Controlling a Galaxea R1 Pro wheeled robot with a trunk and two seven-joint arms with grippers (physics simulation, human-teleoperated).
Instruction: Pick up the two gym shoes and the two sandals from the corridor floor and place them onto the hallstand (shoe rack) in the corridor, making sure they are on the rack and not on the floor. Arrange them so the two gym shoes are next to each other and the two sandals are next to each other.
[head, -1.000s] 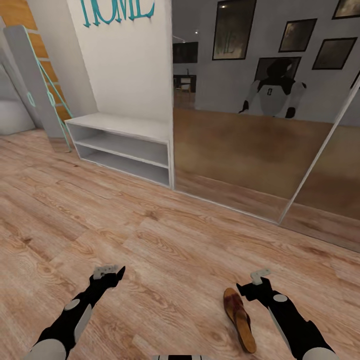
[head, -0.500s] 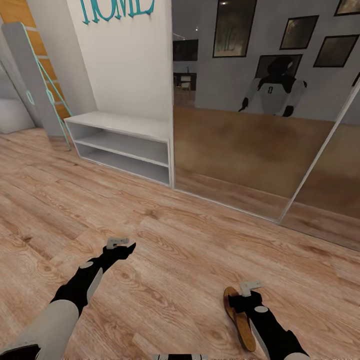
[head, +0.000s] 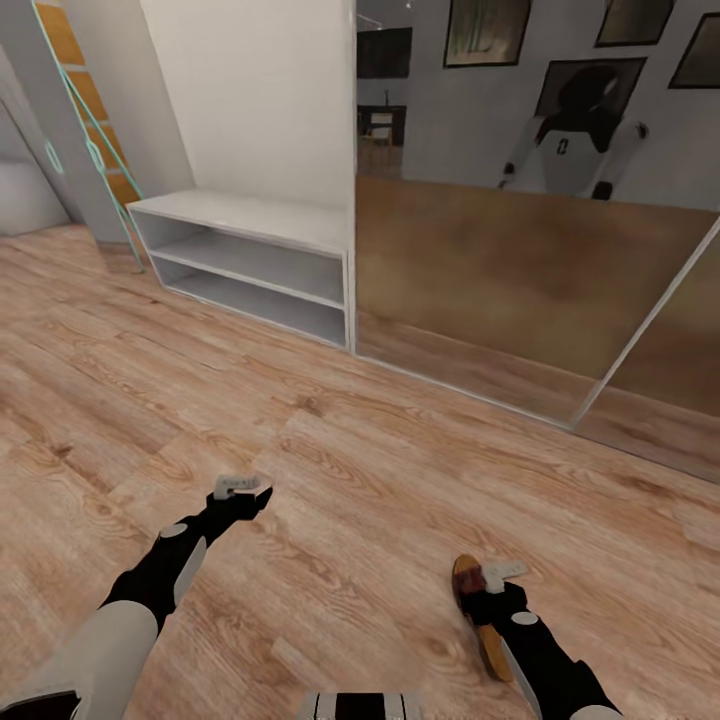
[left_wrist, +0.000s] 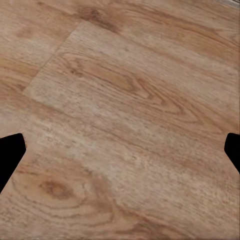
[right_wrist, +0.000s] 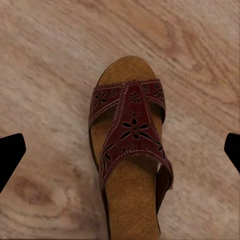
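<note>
Since half a second ago the head camera has tipped down, so the whole scene sits higher in the head view, while the right gripper (head: 497, 585) has settled a little lower over the one sandal (head: 478, 612) in sight. One sandal lies flat on the corridor floor (head: 350, 470), sole down, near the robot's right side; its long axis runs roughly away from the robot, toe end toward the mirrored wall (head: 520, 270). From the right wrist, the sandal (right_wrist: 131, 150) sits centred between the two dark fingertips (right_wrist: 10, 152), which are spread wide and clear of it on both sides. The left gripper (head: 243, 490) hangs above bare planks, its fingers (left_wrist: 10, 155) likewise spread with nothing between them. One hallstand (head: 250, 265) stands against the white wall, well apart from the sandal, with two open shelves under its bench top.
</note>
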